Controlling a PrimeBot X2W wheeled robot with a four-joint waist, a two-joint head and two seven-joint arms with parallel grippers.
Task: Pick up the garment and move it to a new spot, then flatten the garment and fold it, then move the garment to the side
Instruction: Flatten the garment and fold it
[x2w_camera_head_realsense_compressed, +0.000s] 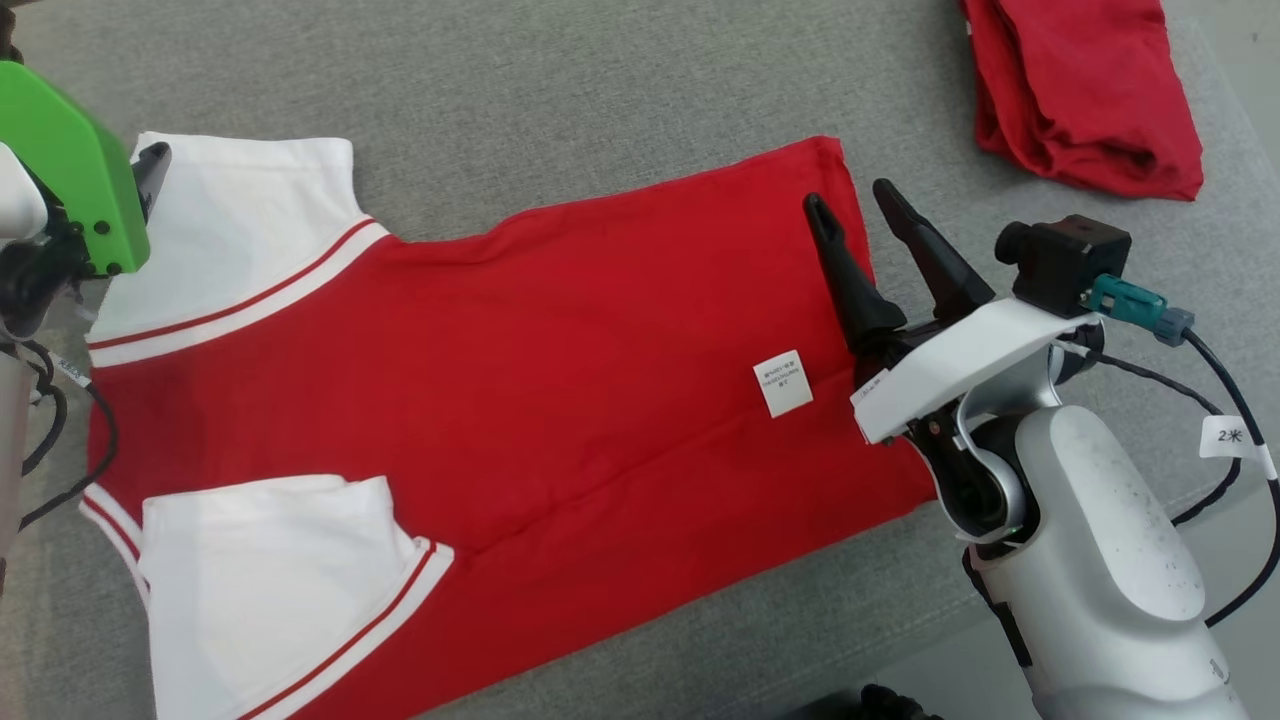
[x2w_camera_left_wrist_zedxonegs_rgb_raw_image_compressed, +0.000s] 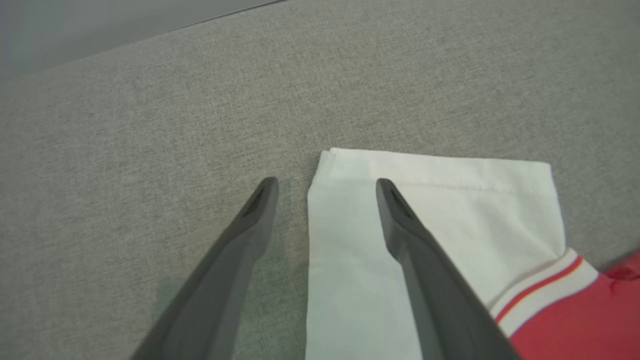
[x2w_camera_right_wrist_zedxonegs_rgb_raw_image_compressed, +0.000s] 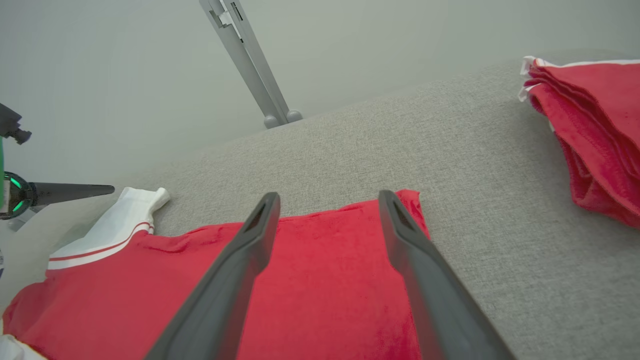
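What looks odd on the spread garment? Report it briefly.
A white label sits exposed on the red garment near its hem, beside the right gripper; the shirt may be inside out. The near sleeve is also folded over onto the body.

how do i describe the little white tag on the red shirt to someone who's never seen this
A red shirt with white sleeves lies spread on the grey fabric surface. Toward its hem end, away from the sleeves, sits a small square white tag with tiny print. Unlike the big stripe-edged sleeves, it is a lone white patch amid plain red.
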